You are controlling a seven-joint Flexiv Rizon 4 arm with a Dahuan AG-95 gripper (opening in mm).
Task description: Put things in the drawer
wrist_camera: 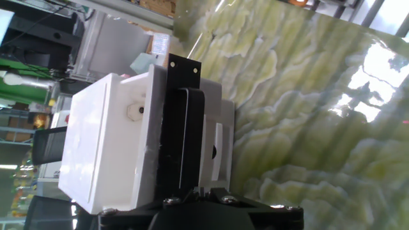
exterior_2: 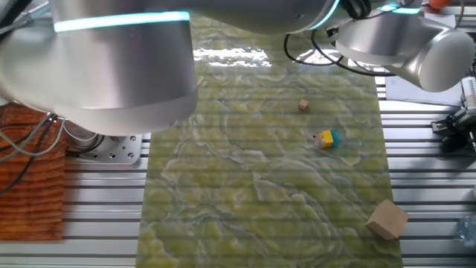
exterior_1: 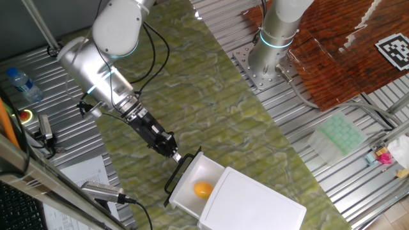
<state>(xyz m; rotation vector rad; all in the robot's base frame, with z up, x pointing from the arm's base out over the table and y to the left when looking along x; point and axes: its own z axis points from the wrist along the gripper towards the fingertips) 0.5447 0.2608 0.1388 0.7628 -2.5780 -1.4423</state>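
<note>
The drawer [exterior_1: 192,182] stands pulled out of the cabinet [exterior_1: 255,204], and the lemon [exterior_1: 203,190] already lies inside it on the white floor, near the cabinet mouth. The gripper [exterior_1: 174,153] sits low at the drawer's front, right at the top end of the black handle [exterior_1: 176,177]. That placement suggests the handle is the next concern, most likely to back away from it and leave the drawer open. Whether the fingers are closed on the wire or merely beside it I cannot tell: the fixed view is too small, and the hand view shows only the cabinet face and handle [wrist_camera: 185,144] close up, fingertips out of frame.

On the green mat [exterior_2: 268,171] some loose items remain: a yellow-blue toy [exterior_2: 326,138], a small cube [exterior_2: 303,105] and a larger block [exterior_2: 387,219], all well apart from each other, so the task looks only partly done
</note>
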